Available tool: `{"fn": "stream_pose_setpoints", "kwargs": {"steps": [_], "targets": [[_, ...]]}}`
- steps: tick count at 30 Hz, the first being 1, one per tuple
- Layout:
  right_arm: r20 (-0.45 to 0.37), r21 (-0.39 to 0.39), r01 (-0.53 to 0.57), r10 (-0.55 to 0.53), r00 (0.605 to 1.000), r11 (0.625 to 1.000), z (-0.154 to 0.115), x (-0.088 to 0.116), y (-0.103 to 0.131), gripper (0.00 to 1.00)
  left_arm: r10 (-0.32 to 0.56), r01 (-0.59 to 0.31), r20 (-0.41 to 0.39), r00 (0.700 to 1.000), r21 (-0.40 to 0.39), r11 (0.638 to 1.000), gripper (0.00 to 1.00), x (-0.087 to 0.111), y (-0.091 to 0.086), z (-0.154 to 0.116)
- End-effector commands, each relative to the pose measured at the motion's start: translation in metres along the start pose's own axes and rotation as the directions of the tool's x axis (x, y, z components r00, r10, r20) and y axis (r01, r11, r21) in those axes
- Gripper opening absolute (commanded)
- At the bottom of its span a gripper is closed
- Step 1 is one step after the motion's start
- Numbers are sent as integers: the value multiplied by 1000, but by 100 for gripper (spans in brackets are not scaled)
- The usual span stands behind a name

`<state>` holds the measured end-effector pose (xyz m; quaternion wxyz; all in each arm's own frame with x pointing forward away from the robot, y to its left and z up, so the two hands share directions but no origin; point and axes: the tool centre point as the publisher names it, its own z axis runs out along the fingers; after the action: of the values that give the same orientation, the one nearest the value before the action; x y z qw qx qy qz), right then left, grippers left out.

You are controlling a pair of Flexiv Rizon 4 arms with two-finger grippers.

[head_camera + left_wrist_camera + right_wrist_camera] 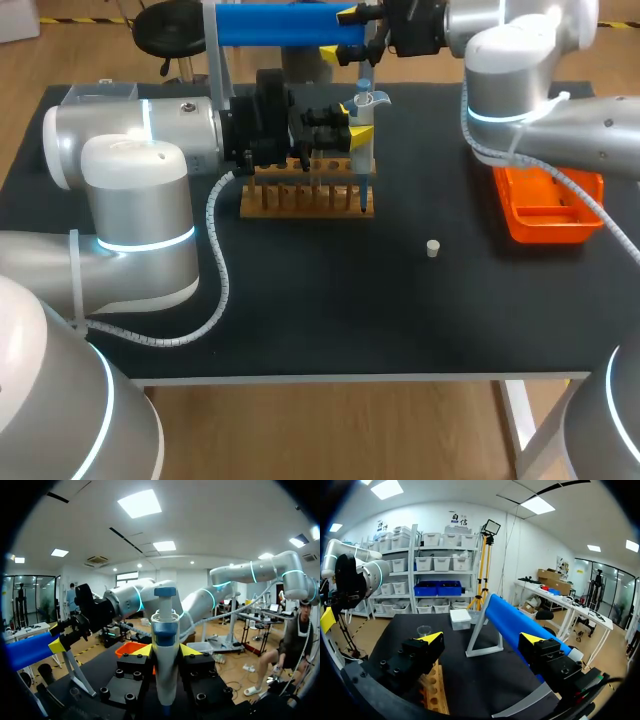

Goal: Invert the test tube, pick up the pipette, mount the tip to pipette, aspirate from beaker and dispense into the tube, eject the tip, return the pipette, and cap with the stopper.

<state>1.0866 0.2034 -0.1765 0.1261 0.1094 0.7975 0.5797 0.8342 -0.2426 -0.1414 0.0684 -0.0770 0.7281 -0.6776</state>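
Note:
My left gripper (pixel 350 125) is shut on a white and blue pipette (pixel 362 102), holding it upright over the right end of the wooden rack (pixel 305 197). In the left wrist view the pipette (pixel 165 645) stands between the yellow fingertips (pixel 144 650). Its lower end reaches down to the rack; I cannot make out a test tube there. A small white stopper (pixel 433 248) lies on the black table. My right gripper (pixel 482 639) is open at the back, its fingers either side of the end of a blue bar (pixel 512 622). A small clear beaker (pixel 424 629) stands ahead of it.
An orange tray (pixel 545 205) sits at the right under my right arm. The blue bar (pixel 280 25) rests on a grey stand (pixel 215 55) at the table's back. A clear box (pixel 100 95) is at the back left, and a white box (pixel 460 617) stands near the stand.

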Motion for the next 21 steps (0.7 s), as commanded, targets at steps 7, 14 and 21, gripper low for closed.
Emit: {"fn": "stream_pose_setpoints", "kwargs": {"steps": [7, 14, 21], "targets": [[-3, 0, 0, 0, 1000, 1000, 0, -1, 0, 100, 1, -1, 3, 1000, 4, 1000, 0, 0, 1, 1], [-3, 0, 0, 0, 1000, 1000, 0, -1, 0, 100, 1, -1, 3, 1000, 4, 1000, 0, 0, 1, 1], [-3, 0, 0, 0, 1000, 1000, 0, -1, 0, 100, 3, -3, 3, 1000, -11, 1000, 0, 0, 1, 1]]}}
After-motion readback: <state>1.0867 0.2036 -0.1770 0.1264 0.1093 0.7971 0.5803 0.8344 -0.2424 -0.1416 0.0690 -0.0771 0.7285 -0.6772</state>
